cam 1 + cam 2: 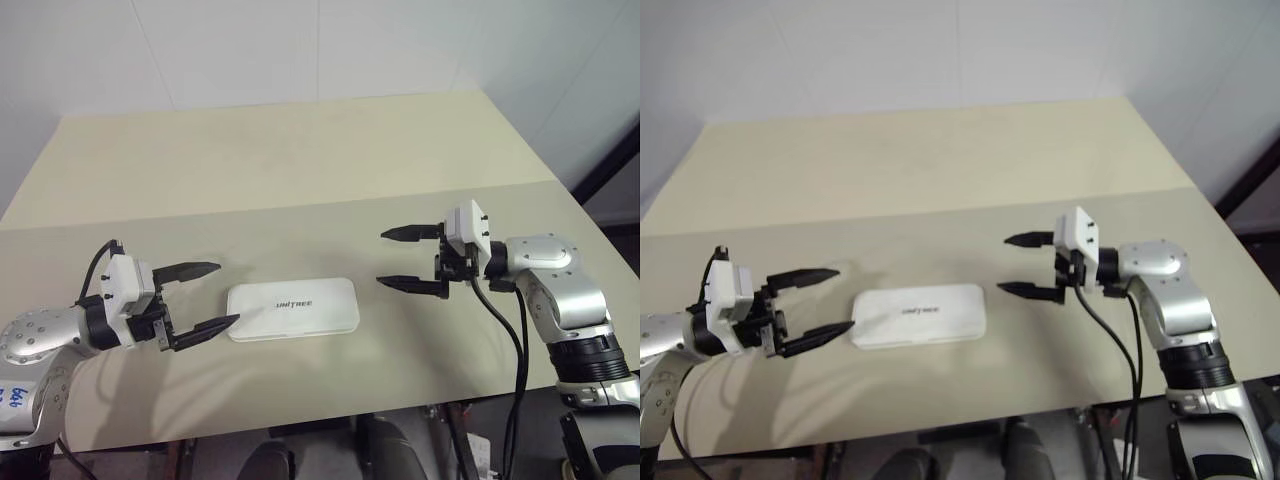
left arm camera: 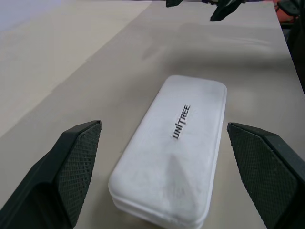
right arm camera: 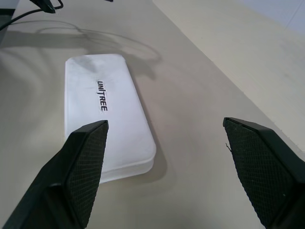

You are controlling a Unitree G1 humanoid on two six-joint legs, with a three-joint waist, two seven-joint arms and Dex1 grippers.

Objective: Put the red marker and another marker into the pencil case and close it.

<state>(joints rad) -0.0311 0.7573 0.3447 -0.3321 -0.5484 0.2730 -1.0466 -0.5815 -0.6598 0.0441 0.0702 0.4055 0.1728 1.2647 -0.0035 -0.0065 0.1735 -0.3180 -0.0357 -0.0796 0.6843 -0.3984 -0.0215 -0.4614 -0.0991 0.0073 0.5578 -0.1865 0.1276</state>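
The pencil case (image 1: 292, 309) lies shut at the lower centre of the bench (image 1: 300, 160). The left gripper (image 1: 205, 296) and right gripper (image 1: 397, 258) flank it, both spread and empty; a stray nudge could slide the case.

A beige table (image 1: 300, 170) with a seam across it, before a white wall (image 1: 300, 50).
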